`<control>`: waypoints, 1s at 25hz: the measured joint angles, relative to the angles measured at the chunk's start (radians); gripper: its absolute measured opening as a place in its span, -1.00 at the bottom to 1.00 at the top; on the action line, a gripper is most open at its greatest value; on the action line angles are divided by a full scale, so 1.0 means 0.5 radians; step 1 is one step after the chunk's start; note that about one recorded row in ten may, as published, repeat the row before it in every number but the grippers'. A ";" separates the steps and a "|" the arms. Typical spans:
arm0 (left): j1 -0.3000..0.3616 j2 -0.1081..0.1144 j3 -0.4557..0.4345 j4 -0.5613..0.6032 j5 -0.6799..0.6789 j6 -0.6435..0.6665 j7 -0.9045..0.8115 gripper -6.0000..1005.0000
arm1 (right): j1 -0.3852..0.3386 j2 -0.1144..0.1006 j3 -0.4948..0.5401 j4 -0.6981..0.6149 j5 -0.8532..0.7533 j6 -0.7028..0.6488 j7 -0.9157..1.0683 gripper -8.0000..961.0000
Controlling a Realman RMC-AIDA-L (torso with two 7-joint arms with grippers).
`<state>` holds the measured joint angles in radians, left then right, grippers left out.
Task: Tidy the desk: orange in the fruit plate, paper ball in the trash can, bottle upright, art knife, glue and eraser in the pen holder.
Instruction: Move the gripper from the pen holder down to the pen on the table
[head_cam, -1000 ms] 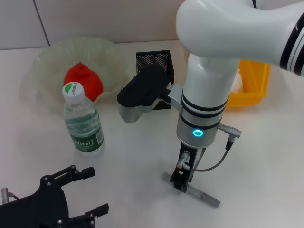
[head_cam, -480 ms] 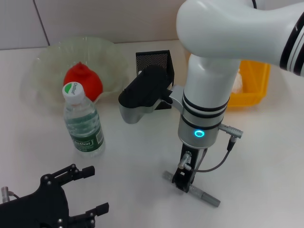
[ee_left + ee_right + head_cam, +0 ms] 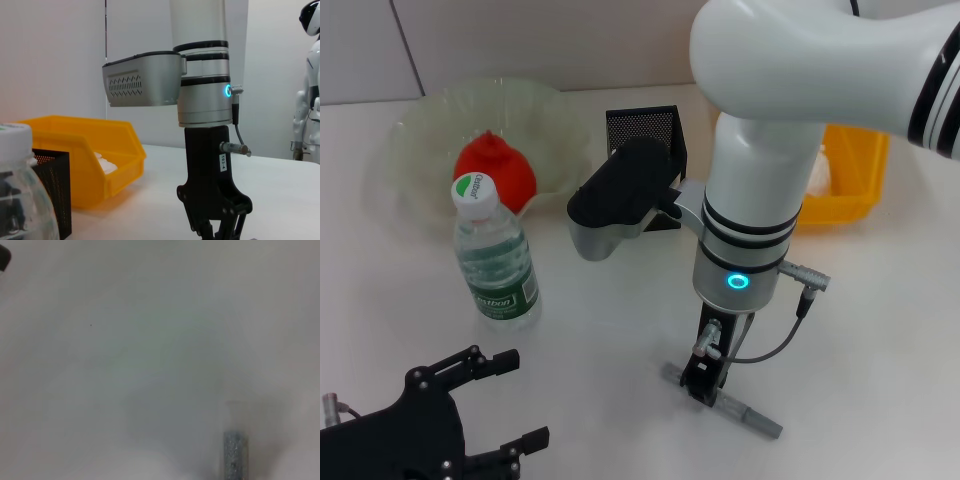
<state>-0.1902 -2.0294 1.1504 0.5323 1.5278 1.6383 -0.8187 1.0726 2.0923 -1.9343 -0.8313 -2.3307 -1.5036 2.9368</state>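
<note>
While the left end effector (image 3: 495, 400) sits parked at the near edge with fingers spread wide, the right end effector (image 3: 702, 385) is down on the grey art knife (image 3: 745, 414) lying on the tabletop (image 3: 880, 330); can't tell if it's gripping yet. Orange (image 3: 495, 170) is in the fruit plate (image 3: 420, 130), bottle (image 3: 495, 255) upright.

Glossy white shell on the right arm (image 3: 790, 60), brushed metal collar below it. The counter (image 3: 880, 320) is smooth, matt and pale. The fruit plate (image 3: 430, 125) looks like translucent ribbed plastic; the bottle (image 3: 496, 260) is clear plastic — glinting. The pen holder (image 3: 645, 125) is black wire mesh, the trash can (image 3: 850, 180) shiny yellow plastic — the art knife (image 3: 745, 412) dull grey.
</note>
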 joint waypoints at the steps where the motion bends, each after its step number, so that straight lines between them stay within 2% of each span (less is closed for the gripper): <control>1: 0.000 0.000 0.000 0.000 0.000 0.000 0.000 0.62 | 0.000 0.000 0.000 0.000 0.000 0.000 0.000 -0.59; 25: -0.016 0.000 0.003 -0.028 0.000 -0.003 0.002 0.62 | -0.006 0.000 0.000 0.000 0.030 -0.015 -0.014 -0.57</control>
<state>-0.1980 -2.0294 1.1521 0.5184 1.5278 1.6367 -0.8175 1.0699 2.0923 -1.9343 -0.8314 -2.3154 -1.5111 2.9296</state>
